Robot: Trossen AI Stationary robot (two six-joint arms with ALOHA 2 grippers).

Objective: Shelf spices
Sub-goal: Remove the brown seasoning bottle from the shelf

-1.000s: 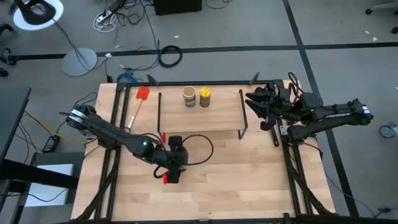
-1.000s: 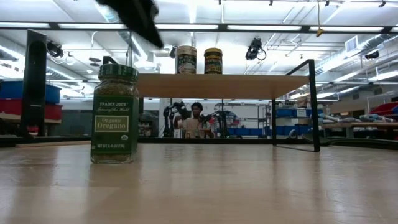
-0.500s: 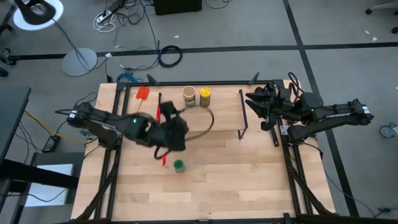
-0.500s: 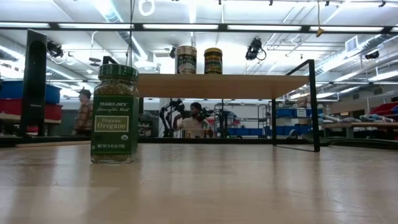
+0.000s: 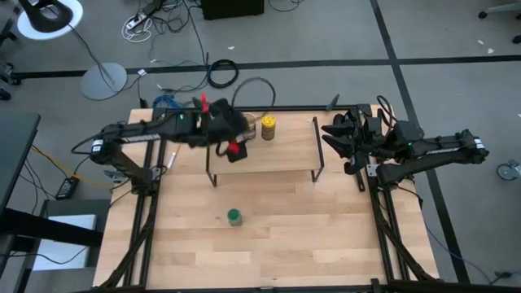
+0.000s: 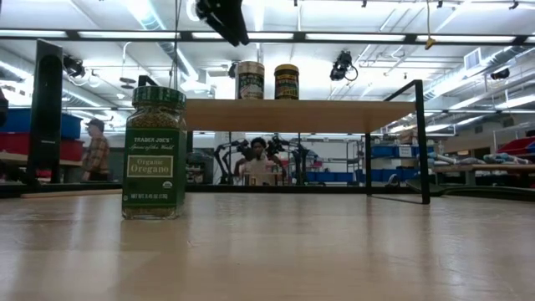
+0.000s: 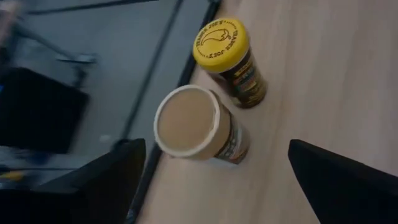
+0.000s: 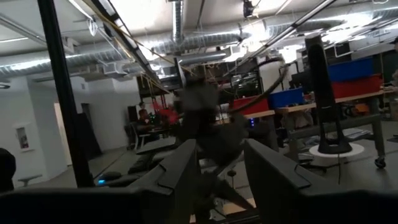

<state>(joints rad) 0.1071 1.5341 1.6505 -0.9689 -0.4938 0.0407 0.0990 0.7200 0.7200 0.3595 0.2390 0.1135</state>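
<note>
The green-lidded jar (image 5: 234, 216) (image 6: 155, 154) stands upright on its base on the tabletop, alone near the table's middle. The tan-lidded jar (image 7: 186, 122) (image 6: 250, 80) and yellow-lidded jar (image 7: 221, 43) (image 5: 267, 126) stand side by side on the shelf (image 5: 281, 150) (image 6: 301, 114), near its far edge. My left gripper (image 5: 236, 140) (image 7: 217, 149) hovers open above the shelf, over the tan-lidded jar and touching nothing. My right gripper (image 5: 330, 134) (image 8: 221, 155) waits open and empty beyond the shelf's right end.
A spatula's pale handle (image 5: 173, 155) shows under my left arm, left of the shelf. The shelf's black wire legs (image 6: 418, 142) stand at its ends. Bare tabletop (image 5: 326, 228) surrounds the green-lidded jar. People move in the room behind the table.
My left gripper has risen from above the green-lidded jar and swung toward the table's far edge, ending high over the shelf by the tan-lidded jar. The green-lidded jar has stayed upright where it was. My right arm has kept still.
</note>
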